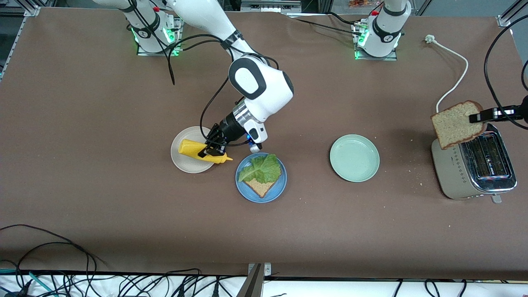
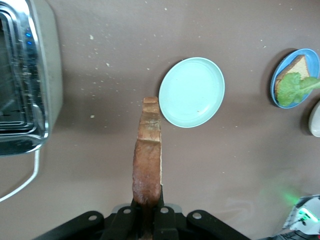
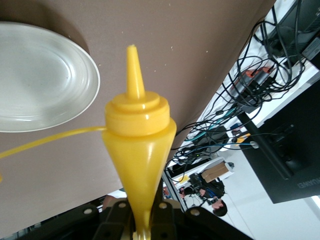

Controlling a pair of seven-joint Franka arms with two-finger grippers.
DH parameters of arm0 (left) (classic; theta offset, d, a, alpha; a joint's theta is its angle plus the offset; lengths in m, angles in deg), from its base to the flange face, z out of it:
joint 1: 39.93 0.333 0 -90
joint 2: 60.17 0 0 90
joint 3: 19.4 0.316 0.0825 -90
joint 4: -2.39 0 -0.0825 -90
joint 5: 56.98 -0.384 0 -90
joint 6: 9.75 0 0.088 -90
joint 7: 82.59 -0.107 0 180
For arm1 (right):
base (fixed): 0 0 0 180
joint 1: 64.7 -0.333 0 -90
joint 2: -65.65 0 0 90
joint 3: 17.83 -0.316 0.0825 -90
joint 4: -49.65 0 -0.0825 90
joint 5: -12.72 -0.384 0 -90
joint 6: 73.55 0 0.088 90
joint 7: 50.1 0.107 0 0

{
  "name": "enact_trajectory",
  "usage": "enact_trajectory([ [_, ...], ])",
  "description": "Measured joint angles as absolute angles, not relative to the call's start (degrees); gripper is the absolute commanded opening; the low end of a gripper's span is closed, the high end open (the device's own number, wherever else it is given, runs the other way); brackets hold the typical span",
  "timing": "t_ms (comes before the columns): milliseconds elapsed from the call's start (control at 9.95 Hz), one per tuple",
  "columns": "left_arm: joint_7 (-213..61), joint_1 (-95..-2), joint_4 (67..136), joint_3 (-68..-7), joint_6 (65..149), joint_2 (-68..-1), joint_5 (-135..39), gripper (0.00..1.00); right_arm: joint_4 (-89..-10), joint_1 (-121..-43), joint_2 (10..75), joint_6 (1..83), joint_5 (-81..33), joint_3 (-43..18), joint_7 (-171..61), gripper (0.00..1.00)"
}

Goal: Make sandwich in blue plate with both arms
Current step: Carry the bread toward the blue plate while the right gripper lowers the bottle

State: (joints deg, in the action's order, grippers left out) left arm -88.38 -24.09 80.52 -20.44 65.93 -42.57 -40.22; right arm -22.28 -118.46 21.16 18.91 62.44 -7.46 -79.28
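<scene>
Right gripper (image 1: 211,147) clamped on yellow mustard bottle (image 1: 202,151) over beige plate (image 1: 185,163). Left gripper (image 1: 474,117) clamped on bread slice (image 1: 456,123) above toaster (image 1: 474,169). Blue plate (image 1: 243,187) holds bread, lettuce (image 1: 262,168). Brown table (image 1: 123,214), crumbs, cables at edge.

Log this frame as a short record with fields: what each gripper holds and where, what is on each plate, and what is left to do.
left gripper: shut on a tan-brown bread slice, in the air over the silver toaster
right gripper: shut on a yellow squeeze bottle, over the beige plate
round blue plate: one bread slice with a ruffled green lettuce leaf on top
pale green plate: nothing on it
left to do: top slice not yet on the lettuce
</scene>
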Motion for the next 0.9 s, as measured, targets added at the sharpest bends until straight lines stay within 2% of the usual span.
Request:
enact_trajectory([
  [201,-87.36,-24.2,81.16,-20.5,65.91,-41.67,-36.46,0.0,-20.89,-116.02,22.03,18.81,55.77,-6.77,-79.85,0.12],
  [502,-83.59,-28.4,82.1,-20.82,66.74,-39.04,-31.34,0.0,-19.74,-107.63,27.23,19.02,39.99,-6.39,-85.37,0.12],
  [904,-75.56,-35.01,82.15,-20.99,71.41,-36.03,-22.96,0.0,-19.68,-93.48,30.99,19.57,10.5,-6.32,-97.26,0.12],
])
